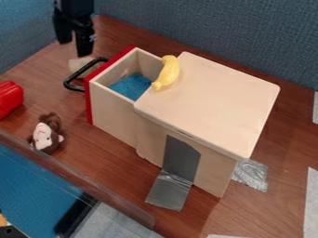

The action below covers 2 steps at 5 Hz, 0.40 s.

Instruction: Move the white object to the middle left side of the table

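Note:
The gripper (74,46) hangs at the upper left, above the table (46,65), its two fingers apart with nothing visible between them. Just below it in the view, behind the black drawer handle, lies a small whitish object (78,63). The handle and the drawer hide part of that object.
A wooden cabinet (211,102) stands in the middle, its red-fronted drawer (115,109) pulled out with blue cloth inside. A yellow banana (166,73) rests on its top edge. A monkey toy (46,133) and a red object (9,98) lie left.

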Tool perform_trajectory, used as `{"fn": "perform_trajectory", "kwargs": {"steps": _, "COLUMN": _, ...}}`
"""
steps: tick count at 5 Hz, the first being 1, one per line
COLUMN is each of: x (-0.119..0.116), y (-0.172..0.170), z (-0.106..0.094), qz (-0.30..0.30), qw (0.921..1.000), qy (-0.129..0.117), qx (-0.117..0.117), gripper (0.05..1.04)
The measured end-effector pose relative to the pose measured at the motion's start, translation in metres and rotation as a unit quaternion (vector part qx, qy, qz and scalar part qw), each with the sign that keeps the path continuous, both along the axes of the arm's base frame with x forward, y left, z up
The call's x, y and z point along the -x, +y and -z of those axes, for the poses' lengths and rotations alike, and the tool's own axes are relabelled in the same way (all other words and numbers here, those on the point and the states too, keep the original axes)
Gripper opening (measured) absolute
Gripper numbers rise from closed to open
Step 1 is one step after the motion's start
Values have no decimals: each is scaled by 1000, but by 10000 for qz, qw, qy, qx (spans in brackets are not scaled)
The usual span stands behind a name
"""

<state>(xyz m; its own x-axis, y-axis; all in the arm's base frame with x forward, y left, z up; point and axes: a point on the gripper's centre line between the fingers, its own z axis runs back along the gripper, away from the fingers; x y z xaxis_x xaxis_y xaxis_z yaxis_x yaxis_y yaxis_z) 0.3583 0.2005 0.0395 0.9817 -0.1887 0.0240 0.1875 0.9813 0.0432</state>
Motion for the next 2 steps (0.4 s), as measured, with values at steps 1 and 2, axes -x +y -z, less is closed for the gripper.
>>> {"fn": "perform_trajectory", "kwargs": {"steps": 1, "x": 6, "y": 1, "z": 7, "qz": -107, "qw": 9999, "qy": 87, "qx": -56, "gripper": 1001}}
{"fn": "perform_trajectory", "kwargs": {"steps": 2, "x": 6, "y": 3, "z": 12, "qz": -218, "qw": 9997, "qy": 88, "qx": -116, "gripper": 1001}}
